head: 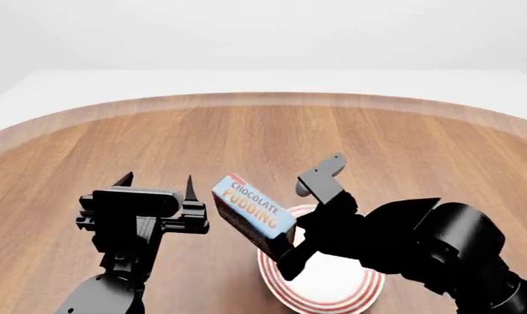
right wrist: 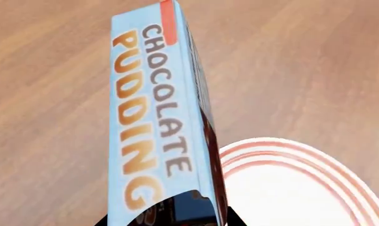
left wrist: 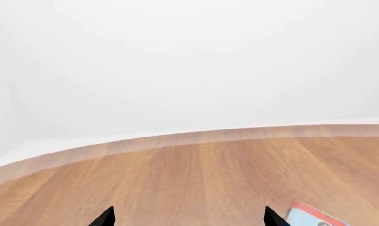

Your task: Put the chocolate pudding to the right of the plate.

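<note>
You are holding the light blue chocolate pudding carton (head: 253, 209) clamped in the right tool (head: 291, 237), tilted above the left rim of the round white red-ringed plate (head: 333, 294). The left tool (head: 157, 183) is hanging spread and empty over the wooden counter (head: 263, 137). Carry it high across the plate, levelling it before lowering on the right.

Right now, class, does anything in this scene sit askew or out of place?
Yes: the chocolate pudding hangs tilted in the right gripper, above the plate's left rim, not yet on its right.
</note>
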Robot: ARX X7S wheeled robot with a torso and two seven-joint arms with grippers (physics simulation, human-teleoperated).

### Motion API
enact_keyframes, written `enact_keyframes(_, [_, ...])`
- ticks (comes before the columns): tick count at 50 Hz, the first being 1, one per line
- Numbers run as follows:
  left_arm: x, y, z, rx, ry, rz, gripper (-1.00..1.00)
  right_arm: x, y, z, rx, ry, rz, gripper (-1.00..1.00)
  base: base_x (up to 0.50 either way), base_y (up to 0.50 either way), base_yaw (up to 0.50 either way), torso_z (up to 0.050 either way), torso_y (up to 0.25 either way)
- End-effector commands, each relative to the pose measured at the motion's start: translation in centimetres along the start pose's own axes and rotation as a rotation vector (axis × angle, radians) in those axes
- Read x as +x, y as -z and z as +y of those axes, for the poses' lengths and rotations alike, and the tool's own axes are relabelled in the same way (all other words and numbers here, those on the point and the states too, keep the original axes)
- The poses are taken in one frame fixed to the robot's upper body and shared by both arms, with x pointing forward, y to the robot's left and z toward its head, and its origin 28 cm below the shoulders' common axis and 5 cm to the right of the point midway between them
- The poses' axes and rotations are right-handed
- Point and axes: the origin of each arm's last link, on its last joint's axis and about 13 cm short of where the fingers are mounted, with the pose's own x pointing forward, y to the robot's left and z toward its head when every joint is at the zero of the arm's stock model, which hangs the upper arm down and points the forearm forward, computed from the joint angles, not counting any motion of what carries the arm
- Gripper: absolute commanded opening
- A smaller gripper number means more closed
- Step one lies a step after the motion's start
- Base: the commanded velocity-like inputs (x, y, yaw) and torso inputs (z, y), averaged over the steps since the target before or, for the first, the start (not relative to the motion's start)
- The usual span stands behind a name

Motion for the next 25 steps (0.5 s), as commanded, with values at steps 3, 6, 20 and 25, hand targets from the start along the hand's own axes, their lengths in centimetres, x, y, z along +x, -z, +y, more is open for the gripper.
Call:
enact_keyframes(3, [0.0, 0.0, 0.0, -0.001, 0.001, 0.001, 1.0, -2.9, -2.3, -3.2, 0.116, 0.174, -0.101, -1.0, 0.0, 0.0, 0.0, 0.0, 0.0])
enact_keyframes(6, [0.0, 0.0, 0.0, 0.0, 0.002, 0.001, 1.0, -3.2, -2.3, -3.7, 0.14, 0.201, -0.106, -1.0, 0.0, 0.0, 0.0, 0.0, 0.0])
enact_keyframes(20, [0.0, 0.2, -0.1, 0.002, 0.004, 0.005, 1.0, -6.0, -1.9, -3.9, 0.219, 0.351, -0.105, -1.0, 0.0, 0.0, 0.0, 0.0, 0.0])
enact_keyframes(25, [0.1, 0.2, -0.1, 0.001, 0.005, 0.005, 1.0, -7.5, -0.8, -3.8, 0.317, 0.426, -0.078, -1.0, 0.0, 0.0, 0.0, 0.0, 0.0])
